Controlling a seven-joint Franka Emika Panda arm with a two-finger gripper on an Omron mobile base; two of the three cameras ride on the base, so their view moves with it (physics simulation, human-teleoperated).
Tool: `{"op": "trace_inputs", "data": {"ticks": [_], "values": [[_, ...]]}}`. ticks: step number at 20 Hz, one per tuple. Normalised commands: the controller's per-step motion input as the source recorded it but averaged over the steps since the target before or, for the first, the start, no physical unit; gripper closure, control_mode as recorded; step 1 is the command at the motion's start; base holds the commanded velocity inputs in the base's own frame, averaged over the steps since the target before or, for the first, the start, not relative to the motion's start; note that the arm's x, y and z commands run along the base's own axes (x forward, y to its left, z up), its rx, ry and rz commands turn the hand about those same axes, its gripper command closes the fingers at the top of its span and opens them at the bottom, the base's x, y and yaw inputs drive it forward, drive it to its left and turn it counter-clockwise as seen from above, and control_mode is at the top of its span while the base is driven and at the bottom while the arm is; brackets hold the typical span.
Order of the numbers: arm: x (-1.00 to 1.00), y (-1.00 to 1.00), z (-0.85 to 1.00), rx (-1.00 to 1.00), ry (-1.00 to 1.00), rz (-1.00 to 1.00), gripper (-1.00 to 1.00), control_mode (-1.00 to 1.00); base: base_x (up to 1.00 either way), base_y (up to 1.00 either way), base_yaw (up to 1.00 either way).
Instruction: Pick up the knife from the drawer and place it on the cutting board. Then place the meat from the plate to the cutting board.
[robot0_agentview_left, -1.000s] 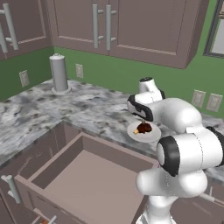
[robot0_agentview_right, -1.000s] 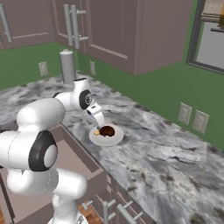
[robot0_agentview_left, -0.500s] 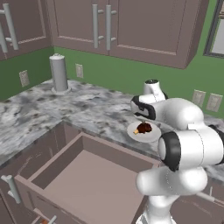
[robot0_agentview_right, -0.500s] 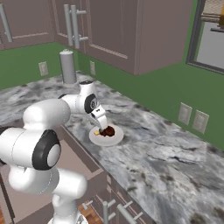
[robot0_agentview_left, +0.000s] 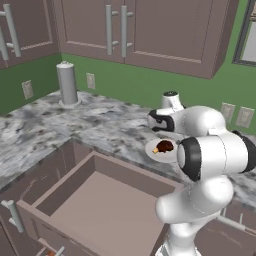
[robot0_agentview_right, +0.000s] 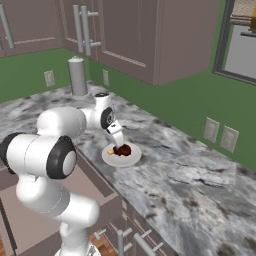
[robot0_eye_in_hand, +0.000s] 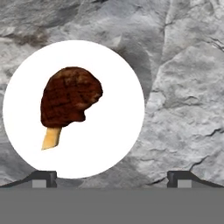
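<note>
The end effector (robot0_eye_in_hand: 111, 177), jaws spread wide and grasping nothing, has stayed above the plate (robot0_eye_in_hand: 109, 131). On the plate lies the meat (robot0_eye_in_hand: 70, 98), unmoved, on the marbled counter (robot0_eye_in_hand: 188, 109) beside the open drawer (robot0_agentview_left: 100, 210).

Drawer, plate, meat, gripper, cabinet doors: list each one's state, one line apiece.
Wide brown-mauve wooden drawer: pulled open; visible bottom bare.
Small round white plate: on the marble counter, holding the meat.
Dark reddish-brown meat lump: lying on the plate, ungripped.
Gripper: open, above the plate.
Upper cabinet doors: closed.
</note>
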Motion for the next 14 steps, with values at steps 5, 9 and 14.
{"op": "trace_inputs", "data": {"ticks": [5,9,14], "values": [[0.26,0.00,-0.20,0.00,0.00,-0.03,-1.00,-1.00,0.00,0.00,0.00],[0.15,0.00,-0.41,0.01,0.00,0.00,-1.00,-1.00,0.00,0.00,0.00],[0.38,0.00,-0.30,0.00,0.00,0.00,-1.00,-1.00,0.00,0.00,0.00]]}}
